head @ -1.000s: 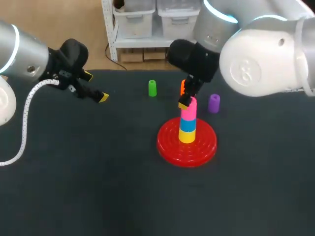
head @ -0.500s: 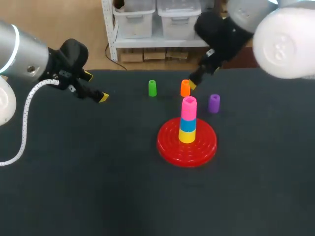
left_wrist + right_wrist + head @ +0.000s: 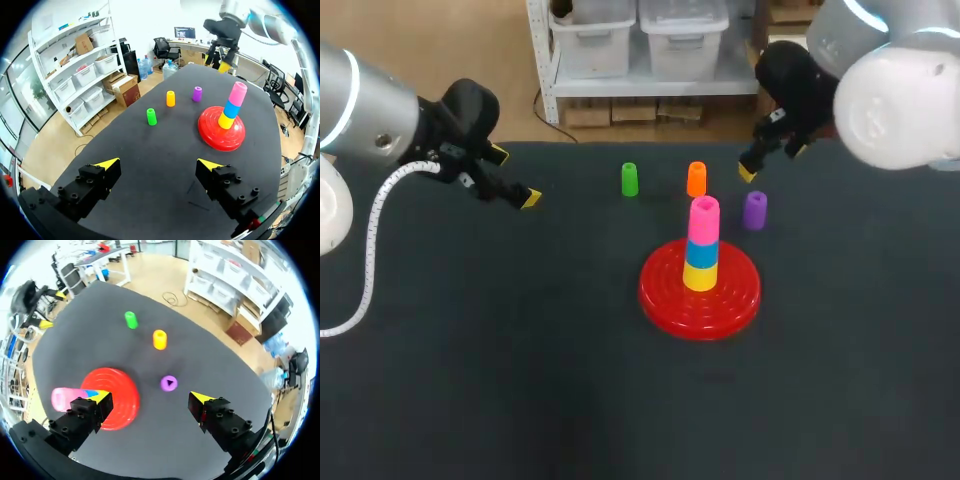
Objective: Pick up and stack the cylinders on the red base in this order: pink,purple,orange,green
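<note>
The red base (image 3: 732,296) holds a stack of yellow, blue and, on top, the pink cylinder (image 3: 704,219). The purple cylinder (image 3: 754,210) stands to the right behind the base, with the orange cylinder (image 3: 696,179) and the green cylinder (image 3: 630,179) further back. My right gripper (image 3: 772,161) hangs open above the back of the table, over the purple cylinder (image 3: 168,383), and holds nothing. At the far left my left gripper (image 3: 514,177) is open and empty. In the left wrist view, the base (image 3: 231,143) lies far ahead of that gripper (image 3: 159,164).
The dark table surface (image 3: 520,350) spreads wide in front of and to the left of the base. White shelving with bins stands just beyond the back edge.
My right gripper opened and let go of the pink cylinder on the stack, then drew back level to the right rear. The left arm kept still.
</note>
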You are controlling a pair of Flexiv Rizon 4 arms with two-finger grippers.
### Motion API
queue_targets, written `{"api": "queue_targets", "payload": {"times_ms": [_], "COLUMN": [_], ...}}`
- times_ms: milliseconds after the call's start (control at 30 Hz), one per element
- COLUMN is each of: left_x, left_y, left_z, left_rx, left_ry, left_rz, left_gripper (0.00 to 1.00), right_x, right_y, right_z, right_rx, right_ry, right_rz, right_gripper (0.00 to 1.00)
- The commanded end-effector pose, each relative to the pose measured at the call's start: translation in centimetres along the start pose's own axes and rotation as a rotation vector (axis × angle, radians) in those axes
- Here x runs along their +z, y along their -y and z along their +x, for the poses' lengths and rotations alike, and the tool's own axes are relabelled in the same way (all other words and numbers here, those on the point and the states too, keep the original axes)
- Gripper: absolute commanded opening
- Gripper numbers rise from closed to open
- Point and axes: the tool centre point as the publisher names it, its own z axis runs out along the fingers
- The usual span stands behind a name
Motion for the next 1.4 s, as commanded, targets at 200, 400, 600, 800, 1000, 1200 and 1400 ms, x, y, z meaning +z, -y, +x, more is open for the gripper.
{"api": "queue_targets", "payload": {"times_ms": [200, 400, 600, 800, 1000, 1200, 1400], "left_x": [0.0, 0.0, 0.0, 0.0, 0.0, 0.0, 0.0], "left_y": [0.0, 0.0, 0.0, 0.0, 0.0, 0.0, 0.0], "left_z": [0.0, 0.0, 0.0, 0.0, 0.0, 0.0, 0.0], "left_rx": [0.000, 0.000, 0.000, 0.000, 0.000, 0.000, 0.000], "left_ry": [0.000, 0.000, 0.000, 0.000, 0.000, 0.000, 0.000], "left_rz": [-0.001, -0.001, -0.001, -0.001, -0.001, -0.001, -0.001], "left_gripper": [1.00, 1.00, 1.00, 1.00, 1.00, 1.00, 1.00], "right_x": [5.9, 7.2, 8.2, 9.2, 9.6, 9.4, 9.5], "right_y": [2.2, 3.0, 3.4, 3.5, 3.5, 3.4, 3.2], "right_z": [-1.8, -1.5, -0.6, -0.6, -0.5, 0.2, 1.1], "right_rx": [0.025, 0.044, 0.058, 0.052, 0.051, 0.044, 0.049], "right_ry": [-0.105, -0.146, -0.175, -0.207, -0.234, -0.236, -0.242], "right_rz": [0.030, 0.038, 0.045, 0.056, 0.060, 0.063, 0.062], "right_gripper": [1.00, 1.00, 1.00, 1.00, 1.00, 0.94, 0.85]}}
